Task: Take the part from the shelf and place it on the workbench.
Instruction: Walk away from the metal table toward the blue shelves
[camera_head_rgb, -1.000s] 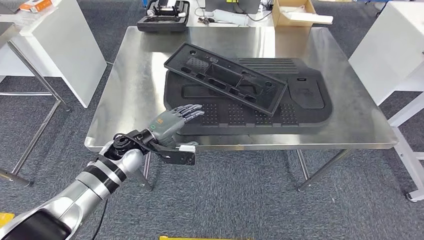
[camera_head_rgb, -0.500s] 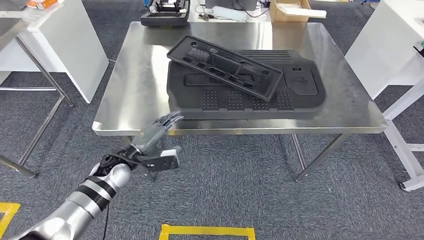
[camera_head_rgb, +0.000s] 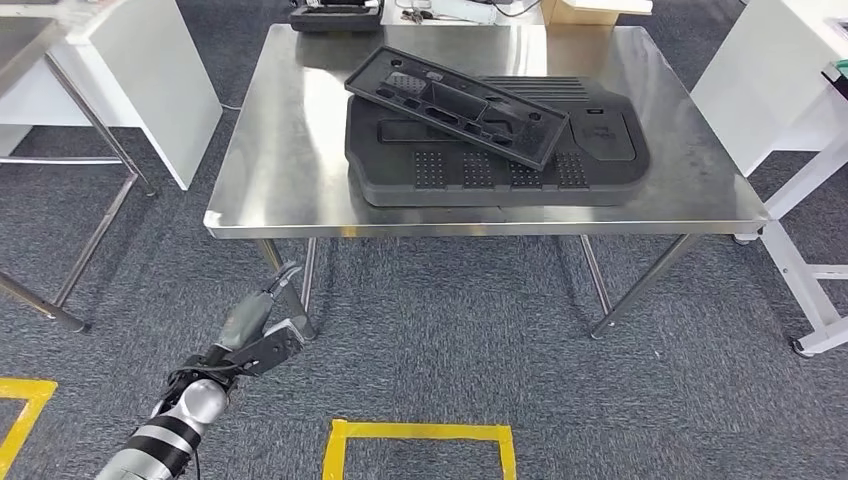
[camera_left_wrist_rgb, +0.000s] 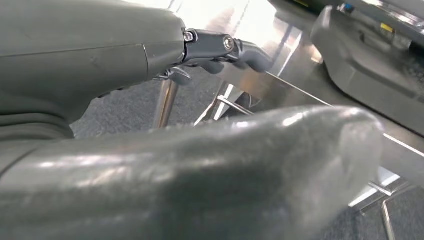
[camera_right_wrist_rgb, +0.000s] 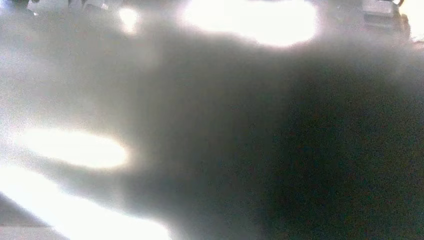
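The long black part (camera_head_rgb: 458, 105) lies on the steel bench (camera_head_rgb: 280, 150), tilted across a larger black panel (camera_head_rgb: 500, 165) toward the bench's far side. The placing looks done, judging from that. The left hand (camera_head_rgb: 262, 318) hangs low over the carpet near the bench's near-left corner, fingers loosely extended and holding nothing. The right hand's state cannot be told; its wrist view is a glare-washed blur.

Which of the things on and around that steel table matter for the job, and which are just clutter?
Job:
narrow black part, lying on the big panel
large black panel
steel workbench
left hand, empty, below the table edge

Clutter:
black case
cardboard box
white side tables
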